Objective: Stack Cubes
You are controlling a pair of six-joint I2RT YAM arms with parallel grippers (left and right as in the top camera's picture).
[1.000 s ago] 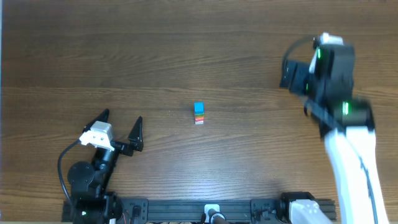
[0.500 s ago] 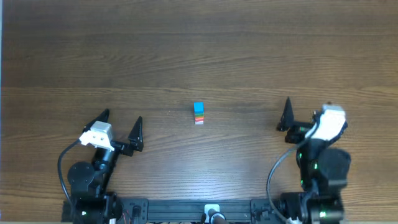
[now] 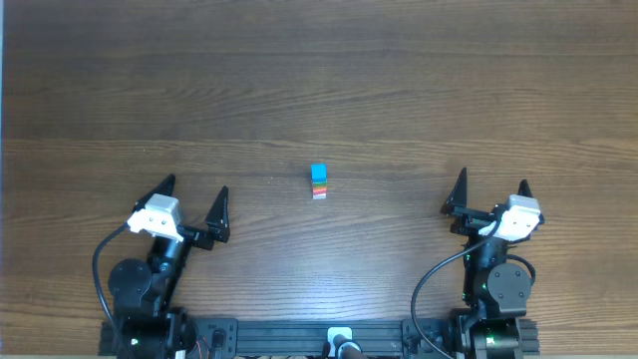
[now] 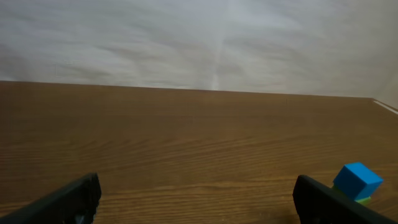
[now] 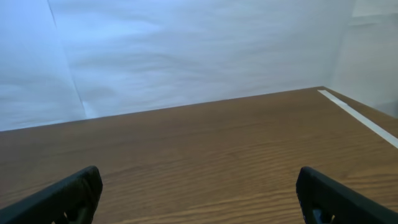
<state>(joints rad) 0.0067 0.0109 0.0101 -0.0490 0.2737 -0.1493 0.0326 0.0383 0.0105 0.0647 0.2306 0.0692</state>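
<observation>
left arm: stands at the near left edge of the table, folded low over its base, a black cable (image 3: 99,267) looping beside it.
left gripper (image 3: 193,189): sits low on the left side of the table, its two dark fingers spread wide and holding nothing; in its own wrist view (image 4: 196,208) the fingers (image 4: 69,199) stand far apart over bare wood.
cube stack (image 3: 319,182): stands upright near the middle of the table, between the two grippers and well apart from both, a little farther from the arm bases than their fingertips.
blue cube (image 3: 318,174): top of the stack; from the left wrist it shows (image 4: 356,180) just beyond that gripper's right-hand finger, with a green edge under it.
lower cubes: orange-red bands under the blue one from above; too small to count surely.
right gripper (image 3: 491,184): low on the right side of the table, fingers spread wide, gripping nothing; in its own view (image 5: 199,208) the two fingers (image 5: 329,199) sit at opposite corners.
right arm: folded over its base at the near right edge, a black cable (image 3: 423,289) curving beside it.
table (image 3: 319,80): dark wood grain.
backdrop (image 4: 186,37): white sheet behind the far edge of the table.
</observation>
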